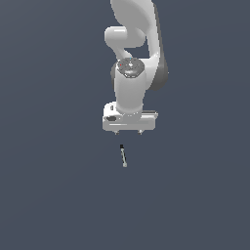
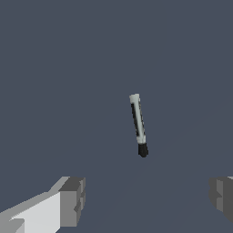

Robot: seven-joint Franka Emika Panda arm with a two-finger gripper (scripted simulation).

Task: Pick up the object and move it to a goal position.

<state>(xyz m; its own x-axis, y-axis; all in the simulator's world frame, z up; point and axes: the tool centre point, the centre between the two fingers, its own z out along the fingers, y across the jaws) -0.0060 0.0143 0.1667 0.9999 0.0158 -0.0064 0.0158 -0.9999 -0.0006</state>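
Stick (image 1: 123, 156) lies flat on the plain dark ground (image 1: 53, 185), a short way out ahead of the gripper (image 1: 128, 132) and apart from it — no contact. Dark tip toward the tool, light grey shaft pointing away; the wrist view shows the same stick (image 2: 138, 125) with its black end nearest the fingers (image 2: 73, 200). Gripper (image 2: 148, 200) spread wide, far wider than the stick is thick, both pads bare, holding nothing. Stick sits roughly between the two finger lines, but beyond the fingertips — not yet inside the gap.
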